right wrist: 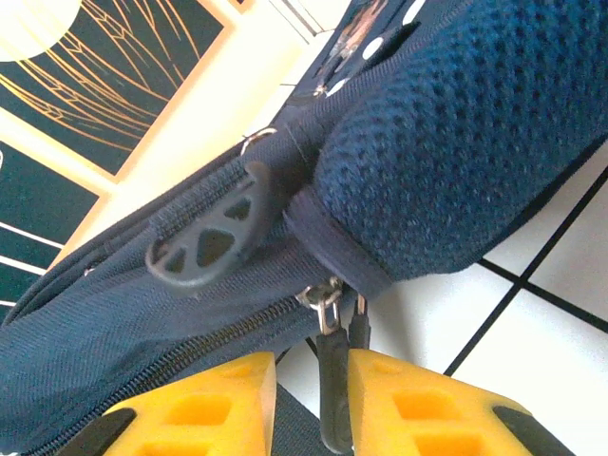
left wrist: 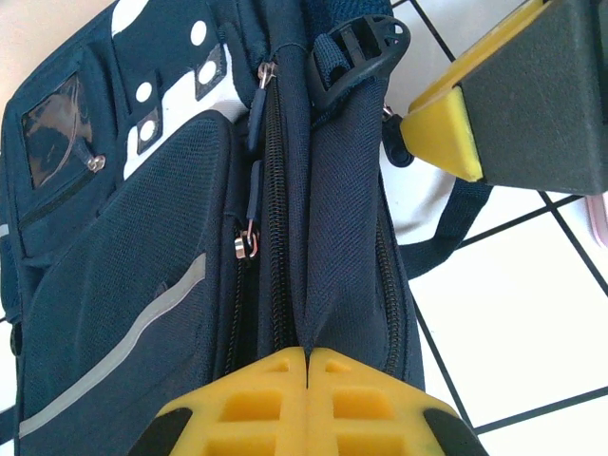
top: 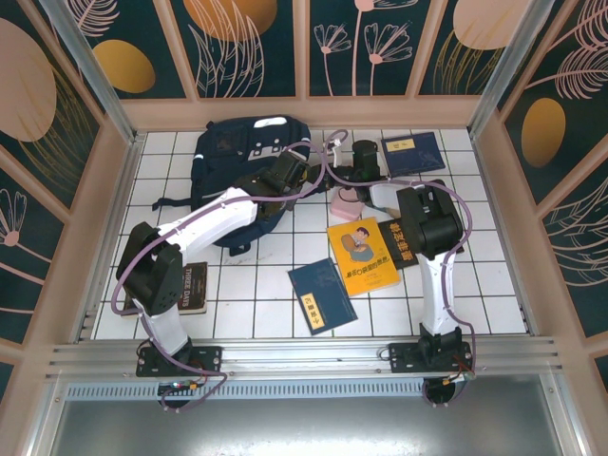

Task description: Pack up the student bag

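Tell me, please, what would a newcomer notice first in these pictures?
The big navy student bag lies at the far side of the tiled table, left of centre, with both arms stretched onto it. Up close, the left claw is pinched shut on a fold of its fabric, while a black zip pull hangs between the yellow fingers of the right claw. A bright yellow book lies mid-table.

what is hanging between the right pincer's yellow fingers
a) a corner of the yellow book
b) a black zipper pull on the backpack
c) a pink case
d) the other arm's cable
b: in the right wrist view the black zipper pull of the student bag hangs down into the gap between the fingers of the right pincer.
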{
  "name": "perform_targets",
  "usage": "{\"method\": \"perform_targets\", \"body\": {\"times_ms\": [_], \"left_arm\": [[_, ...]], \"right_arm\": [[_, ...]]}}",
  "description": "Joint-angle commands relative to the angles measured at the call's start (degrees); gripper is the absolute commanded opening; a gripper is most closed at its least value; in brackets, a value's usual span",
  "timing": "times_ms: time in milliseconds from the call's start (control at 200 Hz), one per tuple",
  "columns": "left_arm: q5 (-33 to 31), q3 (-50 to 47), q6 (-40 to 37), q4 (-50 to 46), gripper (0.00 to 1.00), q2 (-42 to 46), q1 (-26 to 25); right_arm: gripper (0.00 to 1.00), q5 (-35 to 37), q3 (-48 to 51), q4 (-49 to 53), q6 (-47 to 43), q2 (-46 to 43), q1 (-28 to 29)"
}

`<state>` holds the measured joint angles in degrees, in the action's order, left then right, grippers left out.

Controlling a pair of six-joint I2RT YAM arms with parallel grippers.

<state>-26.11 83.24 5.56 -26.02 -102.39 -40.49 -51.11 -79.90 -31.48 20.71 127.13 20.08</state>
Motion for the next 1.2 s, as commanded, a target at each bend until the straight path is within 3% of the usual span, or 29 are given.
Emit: {"method": "perform_targets", "body": {"times_ms": [0,816,1196], "left_arm": [[-0.45,0.17,-0.17,2.16,0.00,2.24,0.04],[-0.35,0.77,-0.20,2.11,0.00,1.94,-0.01],[-0.41,0.57,-0.18,2.03,0.00,2.11,-0.01]], "right_arm": [[0.26,-1.42,-2.18,-1.19,0.13,-1.02,-0.21],[0.29,3.49,-5.23,7.04,-5.70,2.23,0.85],[0.19,4.88,-4.65,8.28,-7.23,2.04,1.10]]}}
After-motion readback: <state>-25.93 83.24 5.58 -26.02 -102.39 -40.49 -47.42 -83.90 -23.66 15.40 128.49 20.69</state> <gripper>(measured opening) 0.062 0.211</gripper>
